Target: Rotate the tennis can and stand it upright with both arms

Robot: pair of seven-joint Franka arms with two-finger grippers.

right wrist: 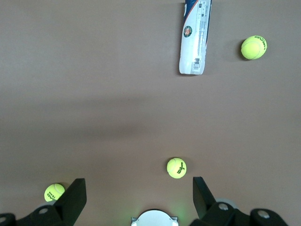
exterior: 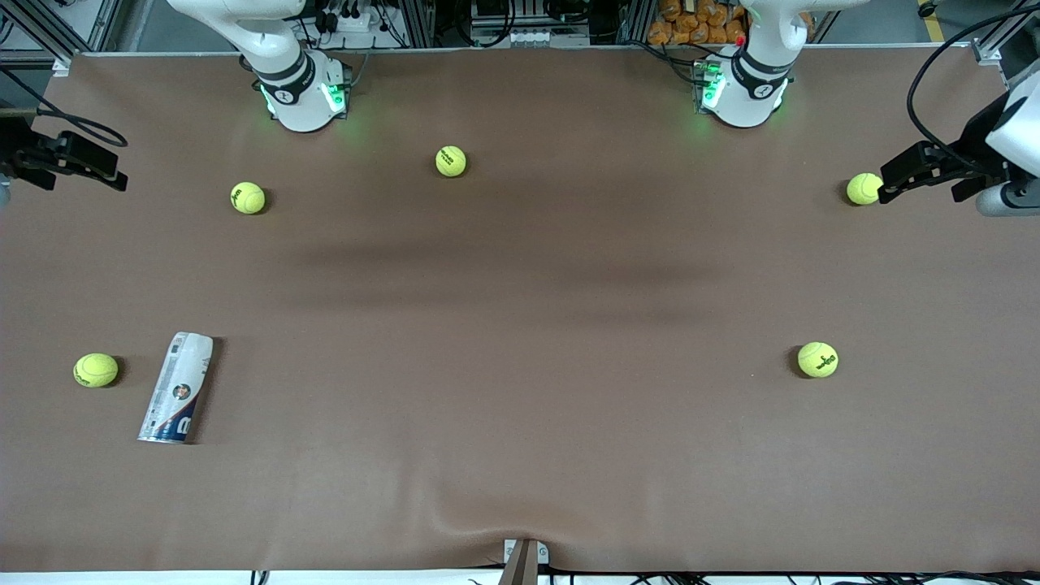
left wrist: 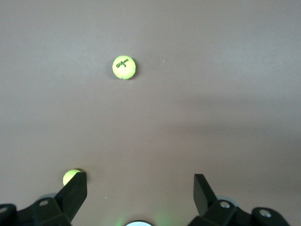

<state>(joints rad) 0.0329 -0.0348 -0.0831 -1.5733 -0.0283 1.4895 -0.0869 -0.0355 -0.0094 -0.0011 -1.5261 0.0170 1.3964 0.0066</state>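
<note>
Tennis can [exterior: 176,387]: lying flat, untouched, toward the right arm's end.
Left gripper [left wrist: 140,190]: spread, empty, waiting high.
Right gripper [right wrist: 139,194]: spread, empty.
Progress: nothing done; rotating, uprighting remain.

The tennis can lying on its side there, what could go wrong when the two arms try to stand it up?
The tennis can lies flat on its round side, so a nudge may roll it into the tennis ball beside it. It sits toward the right arm's end, so the left gripper, open, probably faces a long reach. The right gripper, also open, could slip on the smooth wall.
</note>
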